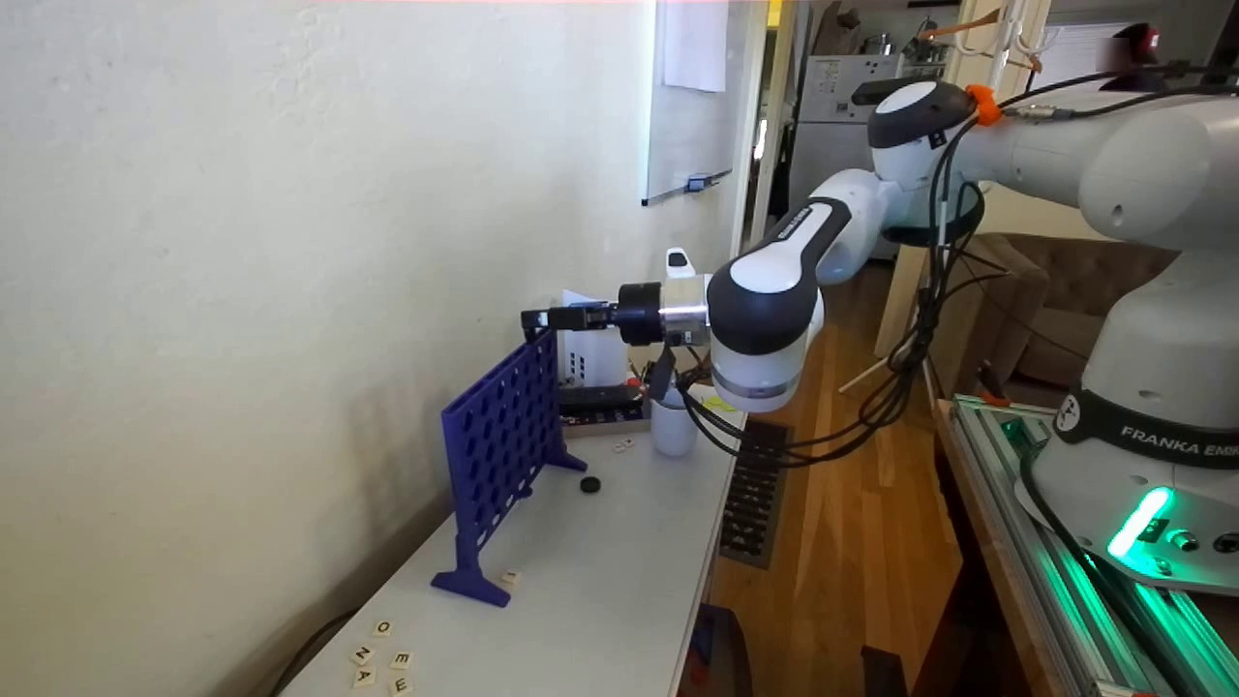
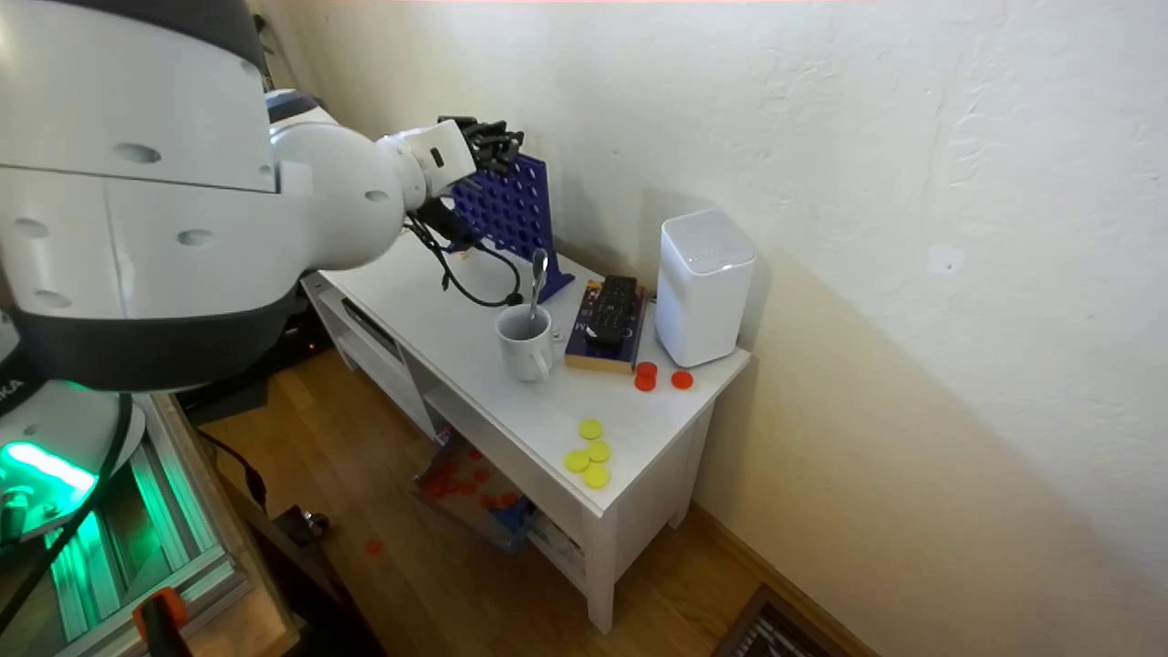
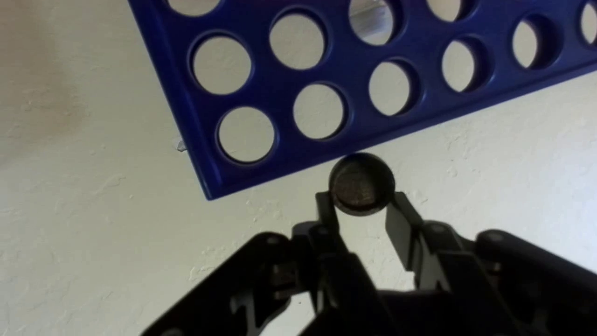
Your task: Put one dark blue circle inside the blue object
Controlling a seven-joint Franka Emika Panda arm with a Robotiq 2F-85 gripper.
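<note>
The gripper (image 3: 362, 200) is clamped on a dark disc (image 3: 357, 184), with a fingertip (image 3: 400, 228) on either side. The disc is round and near-black, its darker rim circling a brownish middle. In the wrist view it sits just outside the edge of the rack (image 3: 275, 93), roughly in line with the second column of holes from the corner; whether it touches that edge I cannot tell. The rack is deep blue and upright on two feet (image 1: 471, 586). Six holes show along the row nearest the gripper, the sixth cut off.

Below the gripper, one loose disc (image 1: 590, 485), also near-black, lies on the table (image 1: 619, 552) just beside a foot of the rack. Also lower, on the side toward the arm's base (image 1: 1152, 358), stands one mug (image 2: 516, 356) holding one spoon (image 2: 539, 274). Near it, one remote (image 2: 613, 310) lies on one book (image 2: 602, 363), beside one white box (image 2: 703, 292). Below and well apart from the gripper are three red discs (image 2: 682, 380) and four yellow discs (image 2: 599, 451).

At the rack's end away from the gripper lie five letter tiles (image 1: 383, 628): O, A and E can be read, one is N or Z, one is unclear. A sixth, illegible, is near the foot there. The base's black band reads "FRANKA EMI", the rest cut off.
</note>
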